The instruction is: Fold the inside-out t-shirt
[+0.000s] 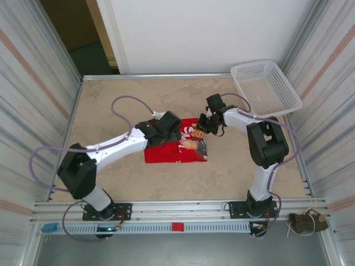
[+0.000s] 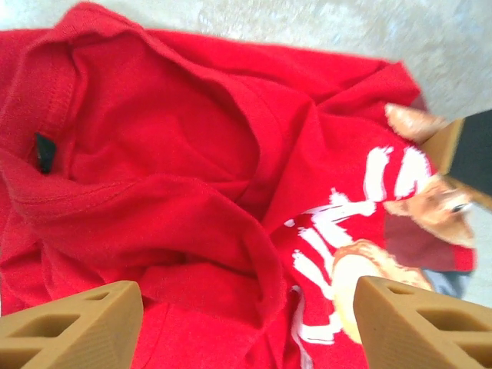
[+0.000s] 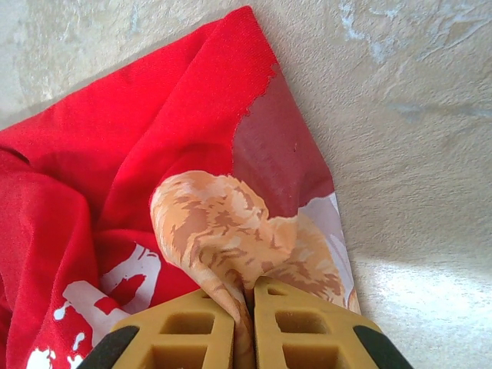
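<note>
At table centre: inside-out t-shirt [image 1: 176, 151], red, bunched and creased, resting on the tan table [image 1: 111, 100] between the arms.
Right jaws: closed tight on a raised pleat of printed cloth at the shirt's far right edge; pinch set near a corner, probably to draw that edge outward and flatten it.
Left jaws: spread wide, poised just above the crumpled red portion near the neckline; nothing gripped; likely placed to take a second hold opposite the right-hand pinch.
Print [image 1: 191, 145]: tan bear-like figure with white lettering, facing up on the shirt's right part; remainder plain red.
Label [image 2: 44, 151]: small dark tag at the neckline seam, exposed, consistent with a reversed garment.
Basket [image 1: 266, 86]: white, at the far right corner, well apart from the shirt.
Stage, as judged: spreading unfinished; no neat fold visible yet.
Risk, as judged: pull from one pinch alone may drag the whole bundle rather than open it.
</note>
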